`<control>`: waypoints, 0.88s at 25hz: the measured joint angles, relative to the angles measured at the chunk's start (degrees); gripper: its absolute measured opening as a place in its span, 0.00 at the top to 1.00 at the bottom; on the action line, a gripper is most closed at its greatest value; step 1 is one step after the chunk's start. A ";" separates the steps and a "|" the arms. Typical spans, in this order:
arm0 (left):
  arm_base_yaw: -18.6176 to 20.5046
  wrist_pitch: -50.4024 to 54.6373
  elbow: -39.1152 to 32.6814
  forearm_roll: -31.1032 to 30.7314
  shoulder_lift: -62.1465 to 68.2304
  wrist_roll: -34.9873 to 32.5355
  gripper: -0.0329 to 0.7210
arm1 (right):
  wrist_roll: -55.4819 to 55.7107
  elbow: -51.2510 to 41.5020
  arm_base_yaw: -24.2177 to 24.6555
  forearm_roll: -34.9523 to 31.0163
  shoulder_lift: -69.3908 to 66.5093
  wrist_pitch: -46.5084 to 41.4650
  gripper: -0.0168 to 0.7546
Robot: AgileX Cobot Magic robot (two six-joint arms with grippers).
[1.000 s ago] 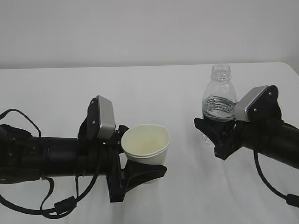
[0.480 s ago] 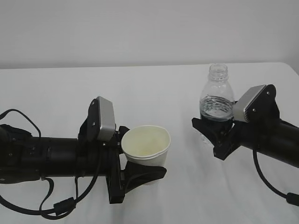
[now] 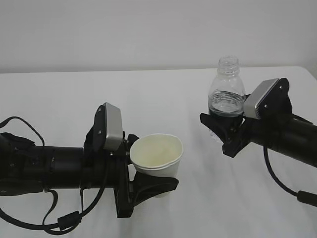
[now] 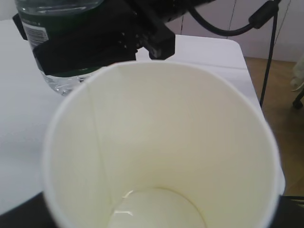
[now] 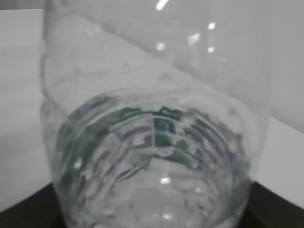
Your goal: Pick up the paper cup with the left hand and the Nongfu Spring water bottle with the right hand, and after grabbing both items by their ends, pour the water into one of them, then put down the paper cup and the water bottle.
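The paper cup (image 3: 156, 157) sits low and centre in the exterior frame, upright and mouth-up, grasped around its lower body by the left pincer (image 3: 148, 184), whose black prongs stand fairly wide on either side of it above the white tabletop (image 3: 163, 94). At the right of the frame the right pincer (image 3: 224, 133) clasps the Nongfu Spring water bottle (image 3: 227, 96) at its dark label band, uncapped and leaning slightly left. The bottle's base shows in part below the prongs, so it looks lifted, though I cannot be sure; the water (image 5: 156, 156) fills its lower part.
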State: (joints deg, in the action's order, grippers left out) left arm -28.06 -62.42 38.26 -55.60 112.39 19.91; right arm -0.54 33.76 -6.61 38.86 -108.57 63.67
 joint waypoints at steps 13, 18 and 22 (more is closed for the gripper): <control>0.00 -1.06 0.00 0.00 0.00 0.00 0.32 | 0.00 4.53 -2.96 1.03 0.00 -2.93 0.36; 0.00 -1.06 0.00 -0.22 0.00 0.00 0.32 | 0.00 5.80 -3.69 2.29 0.00 -4.45 0.36; 0.00 -1.06 0.00 -0.26 0.00 0.00 0.32 | 0.00 6.45 -4.65 2.80 0.00 -5.39 0.36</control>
State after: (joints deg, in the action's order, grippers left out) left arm -28.06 -63.49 38.26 -55.87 112.39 19.91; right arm -0.54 40.21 -11.26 41.66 -108.57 58.28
